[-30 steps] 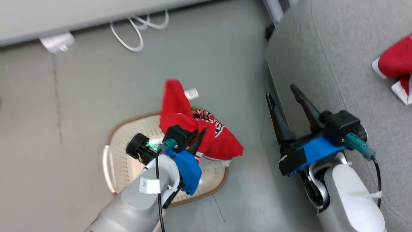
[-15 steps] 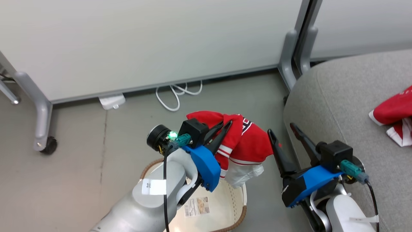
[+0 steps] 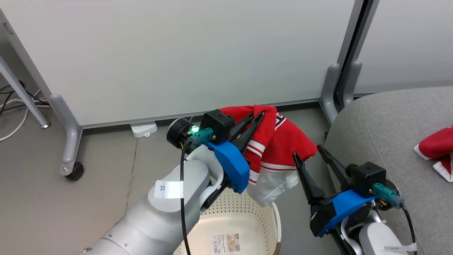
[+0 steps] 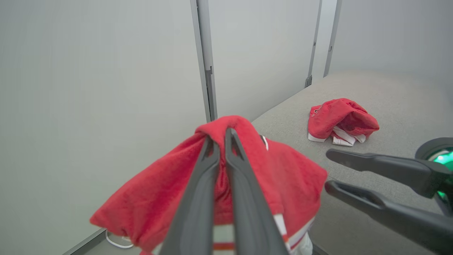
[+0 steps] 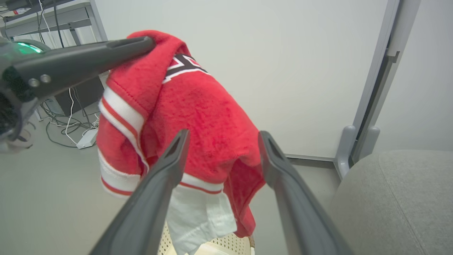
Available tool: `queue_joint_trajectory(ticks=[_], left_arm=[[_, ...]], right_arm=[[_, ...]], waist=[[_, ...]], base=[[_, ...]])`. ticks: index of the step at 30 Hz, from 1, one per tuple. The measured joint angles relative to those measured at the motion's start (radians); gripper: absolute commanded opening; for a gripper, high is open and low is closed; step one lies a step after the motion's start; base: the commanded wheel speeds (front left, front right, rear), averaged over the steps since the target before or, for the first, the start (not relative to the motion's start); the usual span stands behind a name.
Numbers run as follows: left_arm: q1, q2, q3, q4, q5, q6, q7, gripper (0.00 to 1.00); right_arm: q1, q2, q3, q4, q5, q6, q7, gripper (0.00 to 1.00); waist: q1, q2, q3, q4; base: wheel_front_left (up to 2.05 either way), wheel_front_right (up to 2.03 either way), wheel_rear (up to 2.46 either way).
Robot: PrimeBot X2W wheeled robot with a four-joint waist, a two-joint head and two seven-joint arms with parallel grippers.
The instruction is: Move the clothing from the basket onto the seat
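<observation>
My left gripper [image 3: 257, 114] is shut on a red garment [image 3: 279, 141] with white stripes and a black-and-white logo. The garment hangs in the air above the far right corner of the cream basket [image 3: 262, 209]. In the left wrist view the shut gripper [image 4: 219, 136] pinches the top fold of the garment [image 4: 290, 177]. My right gripper [image 3: 307, 151] stands open just right of the hanging cloth, next to the grey seat [image 3: 389, 124]. A second red garment [image 3: 437, 148] lies bunched on the seat. In the right wrist view the open gripper [image 5: 223, 134] points at the garment [image 5: 205, 106].
White partition panels stand behind, on grey feet with a caster [image 3: 75, 171]. A power strip [image 3: 143, 128] and cables [image 3: 14, 106] lie on the floor at the wall. A barcode label [image 3: 226, 243] shows on the basket's floor.
The head camera has tilted up, so the whole view shifted. My left gripper has lifted the red garment out of the basket. The right gripper stays open.
</observation>
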Motion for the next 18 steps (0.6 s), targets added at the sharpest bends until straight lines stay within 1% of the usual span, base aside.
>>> queue_joint_trajectory(ticks=[11,18], left_arm=[[0.005,-0.001,-0.012,0.003,-0.007,0.000,0.000,0.00],[0.008,-0.001,-0.012,-0.011,-0.007,0.000,0.000,0.00]], right_arm=[[0.015,-0.001,0.000,-0.005,0.005,0.000,0.014,1.00],[0.026,-0.006,-0.013,0.034,0.018,0.000,0.026,1.00]], waist=[[0.0001,0.0000,0.005,-0.004],[0.0001,0.0000,0.017,0.001]], base=[[0.00,0.00,0.00],[0.00,0.00,0.00]])
